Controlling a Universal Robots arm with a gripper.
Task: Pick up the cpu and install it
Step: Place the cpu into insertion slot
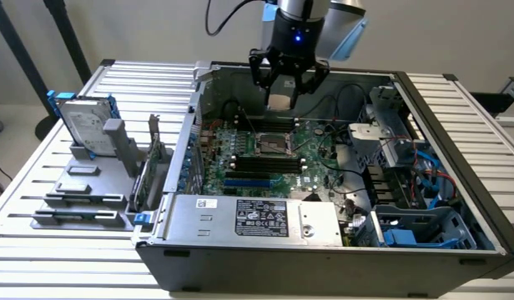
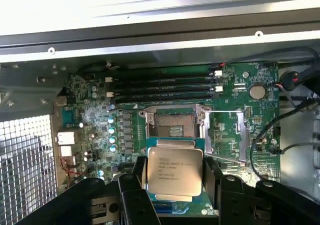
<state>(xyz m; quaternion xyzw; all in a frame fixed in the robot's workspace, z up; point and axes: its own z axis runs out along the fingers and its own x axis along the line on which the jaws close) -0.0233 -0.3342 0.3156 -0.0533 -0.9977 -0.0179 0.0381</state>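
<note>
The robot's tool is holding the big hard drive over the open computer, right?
No. The tool holds the small silver chip over the open computer, as the wrist view shows. The hard drive stands outside the computer.

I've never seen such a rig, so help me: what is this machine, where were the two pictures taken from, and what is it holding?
It is a robot arm ending in a gripper, a kind of claw. One picture comes from a camera standing off to the side, the other from a camera on the arm's wrist. On the slatted table lies an open computer case, and at the exterior view's left a grey stand holds a hard drive. The gripper holds a small silver chip over the green circuit board, near its empty socket.
</note>
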